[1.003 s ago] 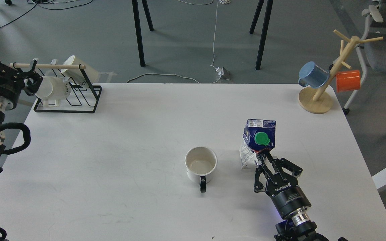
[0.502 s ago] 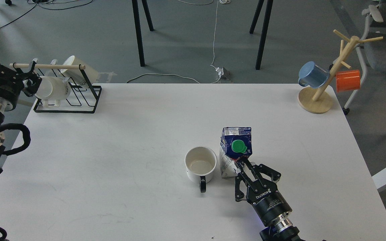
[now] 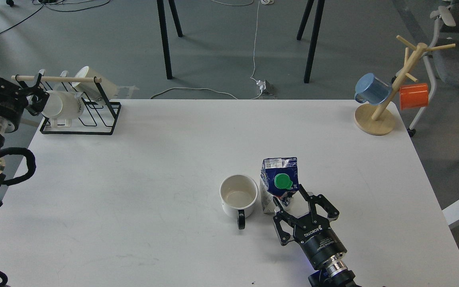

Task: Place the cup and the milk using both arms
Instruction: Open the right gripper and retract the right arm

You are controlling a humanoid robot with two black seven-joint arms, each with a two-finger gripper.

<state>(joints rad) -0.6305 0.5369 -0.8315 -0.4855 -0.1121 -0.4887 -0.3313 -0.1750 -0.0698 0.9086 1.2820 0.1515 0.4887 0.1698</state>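
A white cup with a black handle stands upright on the white table, right of centre. A blue milk carton with a green cap stands on the table just to the right of the cup, almost touching it. My right gripper is open, with its fingers spread on either side of the carton's lower part. My left gripper is open and empty at the far left, off the table's edge, next to the black wire rack.
The wire rack at the back left holds white mugs under a wooden rod. A wooden mug tree at the back right carries a blue mug and an orange mug. A chair stands beyond the right edge.
My right gripper carried the carton left to beside the cup, set it down and opened its fingers. My left arm stayed still.
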